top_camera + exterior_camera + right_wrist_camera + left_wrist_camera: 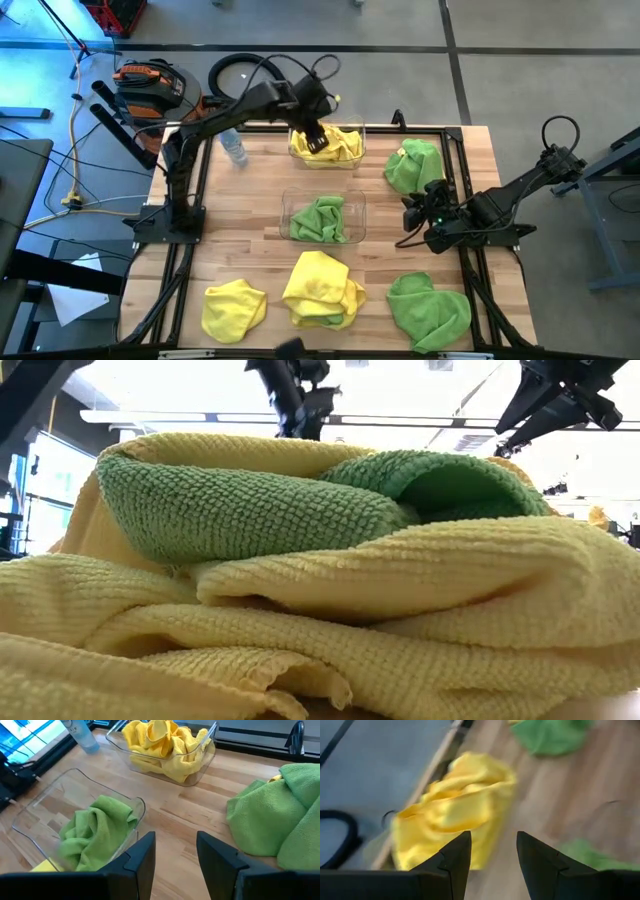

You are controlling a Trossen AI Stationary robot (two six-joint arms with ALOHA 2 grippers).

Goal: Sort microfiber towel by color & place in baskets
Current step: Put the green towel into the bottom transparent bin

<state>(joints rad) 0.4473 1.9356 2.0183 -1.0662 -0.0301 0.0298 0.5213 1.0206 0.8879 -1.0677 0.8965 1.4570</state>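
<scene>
Arms stretched inward, we saw: left hand [318,140] released above the far basket [355,160] of yellow towels [340,148]; right hand [412,215] released beside the bench's [260,200] right edge.

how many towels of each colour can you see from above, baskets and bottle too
yellow towels: 3, one in the far basket, two loose near the front
green towels: at least 4, one in the near basket, two loose on the right, one in the front middle pile with the yellow
baskets: 2
bottle: 1
total: at least 10
</scene>
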